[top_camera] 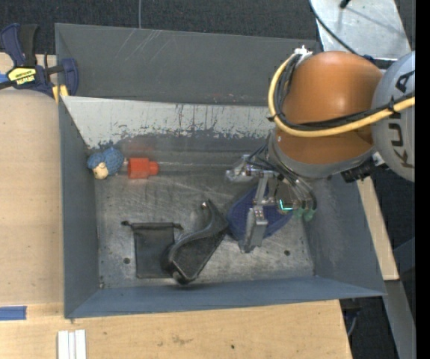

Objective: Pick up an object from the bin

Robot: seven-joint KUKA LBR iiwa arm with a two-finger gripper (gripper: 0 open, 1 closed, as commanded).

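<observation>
Gripper (262,219) low over the right-centre floor of the bin (200,294), dark blue rounded thing (238,217) lying under it and reaching just left, claw opening cannot be told, dark grey curved piece (196,249) nearby on the left.

Grey bin (80,200): toy (104,163), block (143,168), pouch (152,250).

gripper (263,226) low in bin's (76,200) right half, over a dark blue floppy thing (237,215) | black scoop-ish thing (196,251) just left of that, touching flat black pouch (151,249) | blue doll (104,163) + red block (143,168) side by side, well apart at back-left
</observation>
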